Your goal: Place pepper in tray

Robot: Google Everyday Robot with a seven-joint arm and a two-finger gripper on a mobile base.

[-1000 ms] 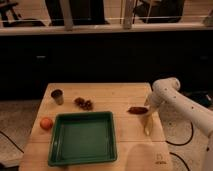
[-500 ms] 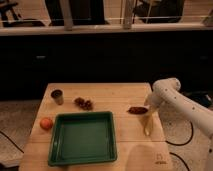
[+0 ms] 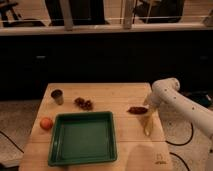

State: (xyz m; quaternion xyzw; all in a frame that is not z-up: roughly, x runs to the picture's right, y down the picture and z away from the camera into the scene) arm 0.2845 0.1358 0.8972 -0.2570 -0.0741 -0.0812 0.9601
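Flanking wooden table [image 3: 100,95] (pale): pincer [image 3: 148,102]

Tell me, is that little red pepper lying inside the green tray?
No, the pepper lies on the wooden table right of the tray, close beside the gripper.

Pale wooden table [image 3: 100,97], dark low wall behind, railing above, speckled grey floor, dim warm light
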